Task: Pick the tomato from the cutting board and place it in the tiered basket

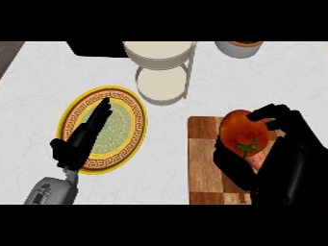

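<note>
A red tomato [242, 133] with a green stem sits in my right hand [294, 163], whose fingers and thumb curl round it over the wooden cutting board [205, 163] at the lower right. The tiered basket [163, 67], with cream round trays on a thin metal frame, stands at the top centre of the counter. My left hand [81, 139] rests open, fingers straight, over a yellow patterned plate [127, 127] at the left.
A dark appliance [95, 48] stands at the top left behind the basket. A grey bowl [239, 48] with an orange inside sits at the top right. White counter lies between the plate and the board.
</note>
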